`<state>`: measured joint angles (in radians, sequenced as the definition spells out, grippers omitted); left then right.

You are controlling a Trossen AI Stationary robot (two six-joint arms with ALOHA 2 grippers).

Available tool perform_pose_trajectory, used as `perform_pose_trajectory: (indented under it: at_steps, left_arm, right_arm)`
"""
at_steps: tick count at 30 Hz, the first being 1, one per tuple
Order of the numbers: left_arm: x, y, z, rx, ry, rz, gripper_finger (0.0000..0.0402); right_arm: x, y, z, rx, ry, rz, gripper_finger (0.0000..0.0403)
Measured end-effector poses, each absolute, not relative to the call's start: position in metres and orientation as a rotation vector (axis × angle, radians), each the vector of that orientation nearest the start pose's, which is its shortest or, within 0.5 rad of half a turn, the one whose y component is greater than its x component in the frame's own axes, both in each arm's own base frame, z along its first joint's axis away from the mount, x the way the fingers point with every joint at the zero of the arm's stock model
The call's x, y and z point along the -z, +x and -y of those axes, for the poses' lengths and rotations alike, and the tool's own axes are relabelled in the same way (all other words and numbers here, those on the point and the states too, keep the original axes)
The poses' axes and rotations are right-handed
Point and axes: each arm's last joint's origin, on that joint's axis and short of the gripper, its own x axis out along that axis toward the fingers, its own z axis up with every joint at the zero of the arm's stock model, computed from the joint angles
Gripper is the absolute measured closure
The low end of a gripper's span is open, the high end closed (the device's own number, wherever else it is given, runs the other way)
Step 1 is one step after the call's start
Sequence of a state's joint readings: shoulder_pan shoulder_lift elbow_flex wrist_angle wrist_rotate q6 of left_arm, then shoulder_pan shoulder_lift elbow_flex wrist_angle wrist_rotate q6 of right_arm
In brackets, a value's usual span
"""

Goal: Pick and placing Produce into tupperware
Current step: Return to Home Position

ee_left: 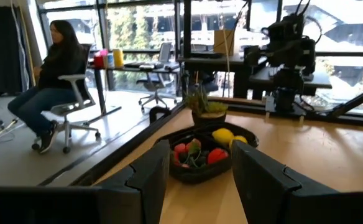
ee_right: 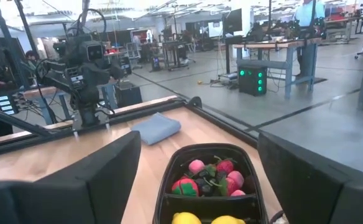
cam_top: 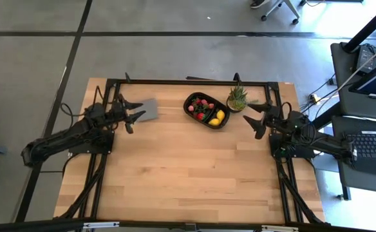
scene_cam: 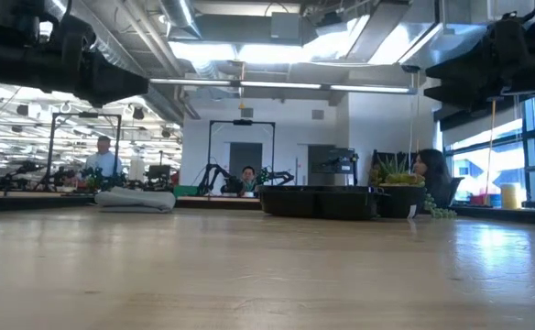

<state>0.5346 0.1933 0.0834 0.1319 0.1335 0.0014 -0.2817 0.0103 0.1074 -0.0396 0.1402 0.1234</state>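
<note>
The black oval tupperware [cam_top: 193,103] sits at the table's far middle. Inside it lies the produce: red and dark berries [cam_top: 201,107] in one compartment and two yellow lemons [cam_top: 217,118] in the other. In the left wrist view the tupperware [ee_left: 197,174] shows beyond the fingers, and in the right wrist view [ee_right: 169,186] it shows with the berries [ee_right: 209,177] inside. My left gripper [cam_top: 134,113] hovers open at the far left, above the table. My right gripper [cam_top: 253,120] hovers open at the far right, just right of the tupperware. Neither has anything between its fingers.
A spiky green potted plant [cam_top: 237,98] stands right beside the tupperware, toward my right gripper. A flat grey square piece [cam_top: 150,109] lies by my left gripper. Black frame rails run along the table's edges. The near half of the wooden table [cam_top: 188,180] is bare wood.
</note>
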Motion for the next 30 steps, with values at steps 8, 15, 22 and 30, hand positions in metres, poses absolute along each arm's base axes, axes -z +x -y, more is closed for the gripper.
perform_pose_trajectory:
  at_steps: [8,15,22,30]
  left_arm:
    - [-0.185,0.088,-0.049,-0.435,-0.021,-0.003,0.0236]
    - [-0.187,0.08,-0.046,-0.499,-0.014,0.044,0.0237]
    - [-0.173,0.082,-0.047,-0.506,-0.054,-0.007,0.0237]
    - [-0.168,0.084,-0.049,-0.526,-0.059,0.021,0.0237]
  right_arm:
    - [-0.193,0.085,0.029,0.419,0.108,0.058,0.0077]
    - [-0.192,0.085,0.029,0.42,0.119,0.05,0.0077]
    - [-0.194,0.085,0.029,0.42,0.083,0.069,0.0077]
    - [-0.197,0.085,0.029,0.42,0.042,0.091,0.0077]
